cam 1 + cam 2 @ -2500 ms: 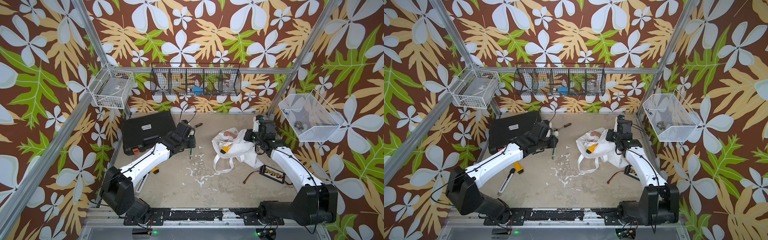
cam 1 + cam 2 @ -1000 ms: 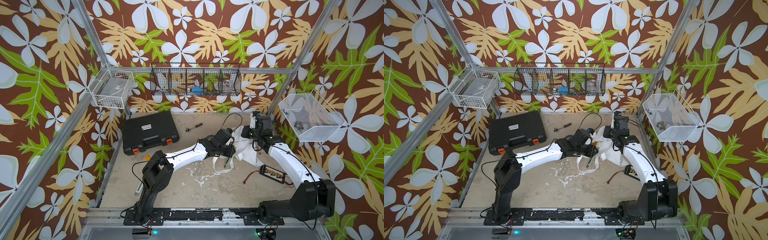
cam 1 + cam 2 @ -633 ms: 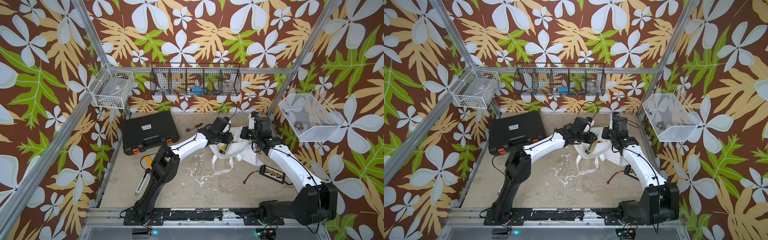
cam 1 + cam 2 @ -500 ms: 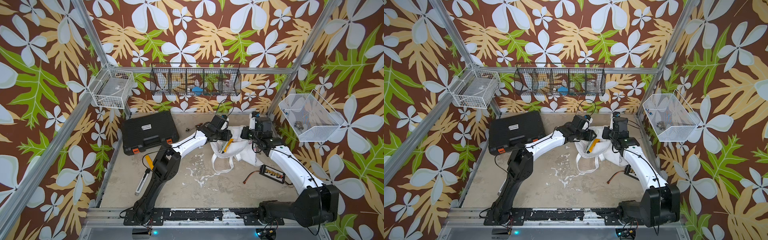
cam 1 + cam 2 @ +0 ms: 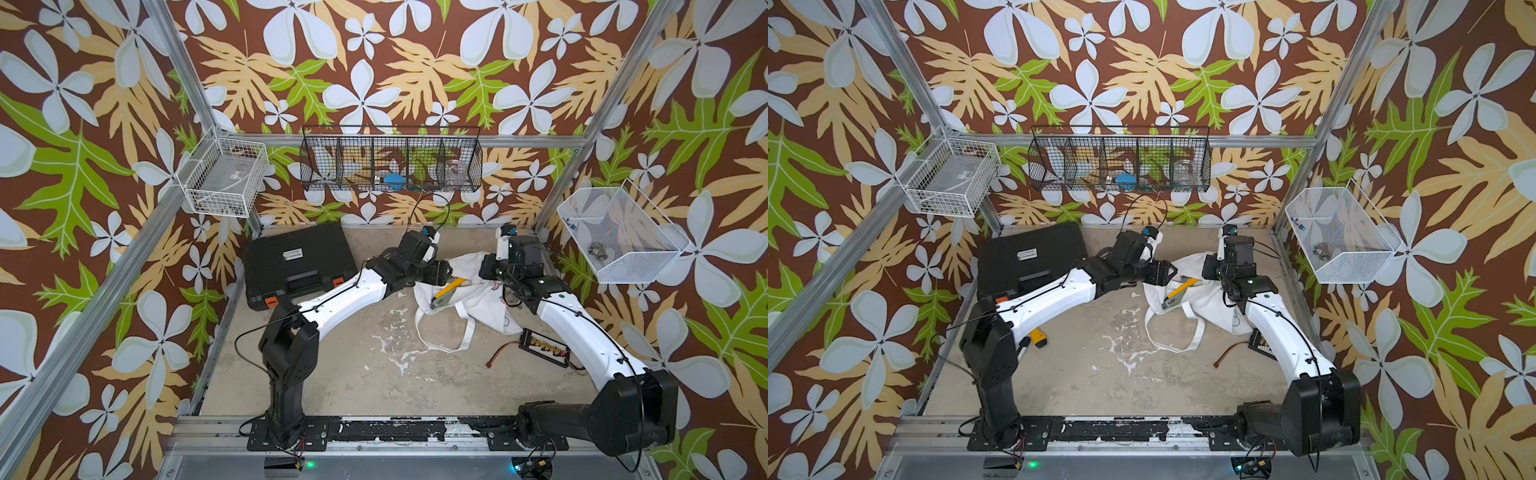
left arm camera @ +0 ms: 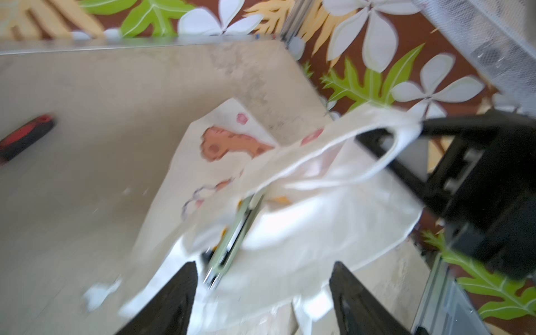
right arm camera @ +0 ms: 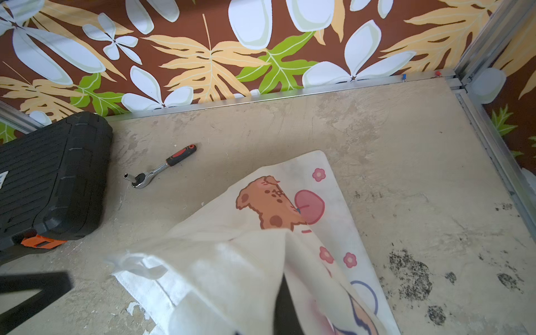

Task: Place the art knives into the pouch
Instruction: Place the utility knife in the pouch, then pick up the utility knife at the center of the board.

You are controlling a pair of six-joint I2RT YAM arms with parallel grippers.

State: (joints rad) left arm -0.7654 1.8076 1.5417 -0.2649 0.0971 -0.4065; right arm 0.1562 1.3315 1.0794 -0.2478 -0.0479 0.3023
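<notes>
left gripper was wide open, held nothing | right gripper was pinched shut on pouch rim, mouth propped open | art knife lay loose inside pouch mouth, between both grippers

The slim pale-green plastic art knife lies partway in the mouth of the white printed cloth pouch. The black hard-plastic tool case sits left of the pouch, with the chrome red-gripped ratchet wrench between them. The black rectangular connector board lies front-right of the pouch.
</notes>
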